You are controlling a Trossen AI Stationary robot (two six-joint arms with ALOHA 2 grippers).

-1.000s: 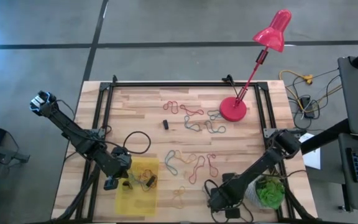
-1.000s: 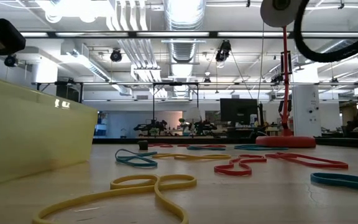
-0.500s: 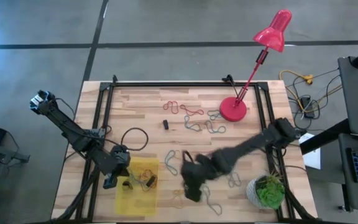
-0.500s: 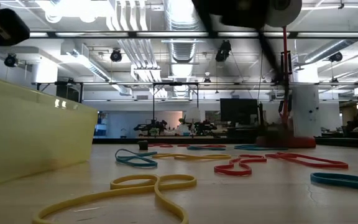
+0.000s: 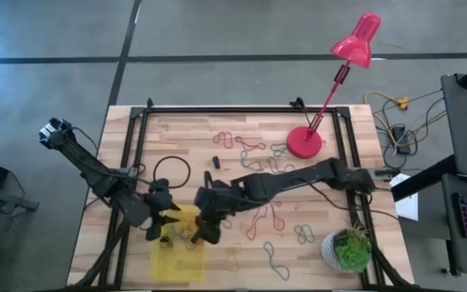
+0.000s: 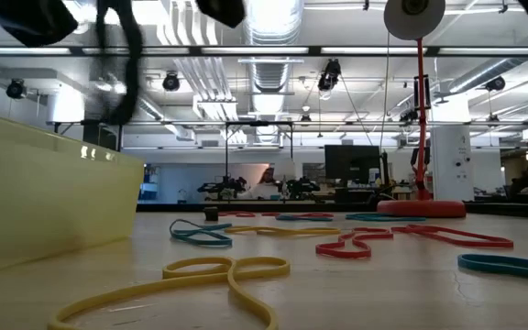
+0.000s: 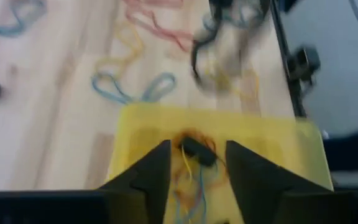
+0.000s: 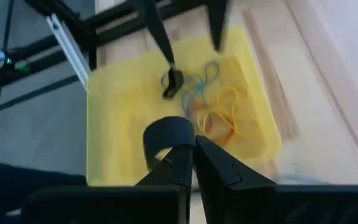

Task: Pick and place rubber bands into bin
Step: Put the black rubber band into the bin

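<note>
Yellow translucent plastic forms the bin (image 5: 177, 251), which sits near the front-left corner of the wooden worktop (image 5: 193, 138). Inside it lie a few rubber bands (image 8: 219, 109) (yellow, blue and tan among them) beside a small dark block (image 8: 171, 82). The right claw (image 8: 192, 155) hangs over the bin's right edge with its fingers pressed together, a small dark curved piece held at their tips. The left claw (image 7: 196, 163) hovers over the bin's left side, its fingers parted and holding nothing. More loose bands (image 5: 262, 215) are scattered across the worktop's middle and toward the red lamp (image 5: 331, 81)
</note>
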